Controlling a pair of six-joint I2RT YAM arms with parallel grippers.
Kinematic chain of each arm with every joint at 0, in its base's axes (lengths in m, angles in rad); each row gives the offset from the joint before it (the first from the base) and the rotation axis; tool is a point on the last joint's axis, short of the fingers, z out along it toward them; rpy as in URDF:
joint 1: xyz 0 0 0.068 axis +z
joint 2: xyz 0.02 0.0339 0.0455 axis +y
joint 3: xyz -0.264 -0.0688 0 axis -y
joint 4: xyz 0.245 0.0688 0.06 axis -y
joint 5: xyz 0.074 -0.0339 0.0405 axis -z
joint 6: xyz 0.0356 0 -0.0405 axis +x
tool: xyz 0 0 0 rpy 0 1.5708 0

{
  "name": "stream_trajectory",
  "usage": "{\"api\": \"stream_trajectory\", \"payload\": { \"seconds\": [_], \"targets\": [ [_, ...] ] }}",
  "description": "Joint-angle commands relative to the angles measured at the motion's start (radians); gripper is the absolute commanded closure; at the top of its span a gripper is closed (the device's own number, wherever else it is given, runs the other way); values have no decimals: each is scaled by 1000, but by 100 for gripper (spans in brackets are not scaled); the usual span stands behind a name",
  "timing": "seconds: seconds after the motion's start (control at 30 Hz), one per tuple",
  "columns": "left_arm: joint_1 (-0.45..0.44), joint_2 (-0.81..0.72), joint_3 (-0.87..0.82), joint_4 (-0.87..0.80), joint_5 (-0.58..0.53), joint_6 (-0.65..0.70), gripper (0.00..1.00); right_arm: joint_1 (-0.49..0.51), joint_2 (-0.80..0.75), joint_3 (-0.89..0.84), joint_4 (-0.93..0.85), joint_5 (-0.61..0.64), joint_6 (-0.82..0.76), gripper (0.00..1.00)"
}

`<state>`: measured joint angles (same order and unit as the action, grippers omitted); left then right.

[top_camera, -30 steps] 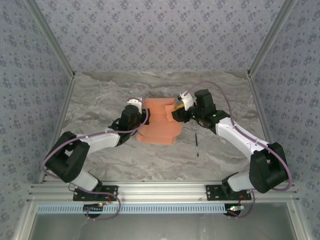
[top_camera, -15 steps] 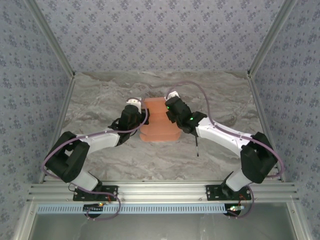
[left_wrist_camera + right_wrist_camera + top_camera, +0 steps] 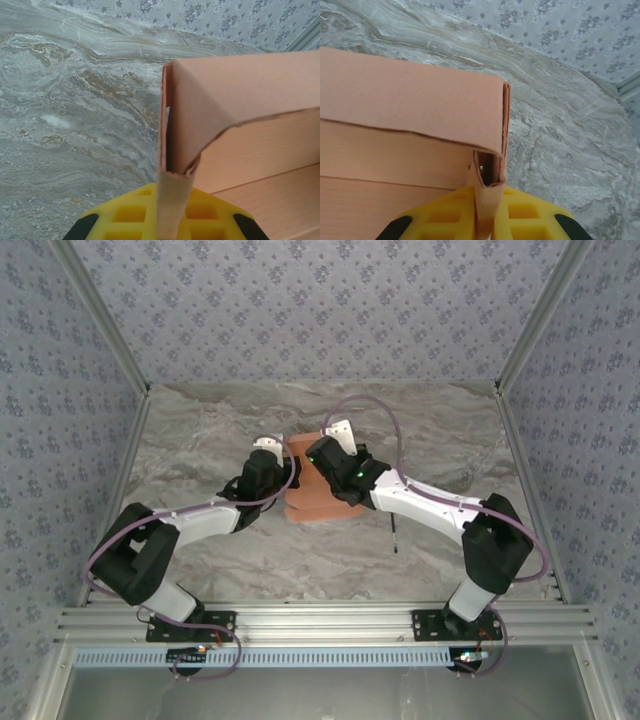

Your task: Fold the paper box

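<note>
Item: paper box (image 3: 312, 506), salmon-orange card, part-folded, lay at the middle of the marble-patterned table (image 3: 200, 440), between the two arms. Left gripper (image 3: 172, 212): yellow pads (image 3: 131, 216) pressed together on a thin upright flap at the box's left corner, placed as a second before. Right gripper (image 3: 485, 212): pads clamped on a card flap at the box's right corner, jaws narrower than a second earlier. The right gripper had turned nearly in place at the box's right corner. The box looked narrower than before, its right flap no longer spread out. Thin dark stick (image 3: 394, 536): right of the box, apart from it, unmoved.
</note>
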<state>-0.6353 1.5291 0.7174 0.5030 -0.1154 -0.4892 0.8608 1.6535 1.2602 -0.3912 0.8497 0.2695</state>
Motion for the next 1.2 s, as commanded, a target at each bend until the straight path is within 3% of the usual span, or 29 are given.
{"api": "stream_trajectory", "payload": {
  "seconds": [0.0, 0.23, 0.4, 0.57, 0.87, 1.03, 1.17],
  "targets": [
    [-10, -14, 11, 17, 39, -4, 97, 7, 17, 45, -84, 166, 56, 87],
    [-12, -10, 16, 19, 39, -17, 97, 21, 62, 111, -194, 265, 115, 87],
    [-15, -8, 16, 19, 38, -19, 97, 24, 79, 137, -200, 256, 115, 86],
    [-14, -13, 16, 11, 26, -9, 97, 29, 48, 100, -122, 132, 66, 78],
    [-7, 3, 54, -105, -17, 54, 97, 40, -77, -5, -25, -194, 10, 39],
    [25, -5, 111, -283, -3, 131, 97, 44, -182, -49, -23, -295, -16, 33],
    [63, 4, 207, -532, 70, 212, 96, 35, -290, -98, -3, -420, -39, 32]
  ]
}}
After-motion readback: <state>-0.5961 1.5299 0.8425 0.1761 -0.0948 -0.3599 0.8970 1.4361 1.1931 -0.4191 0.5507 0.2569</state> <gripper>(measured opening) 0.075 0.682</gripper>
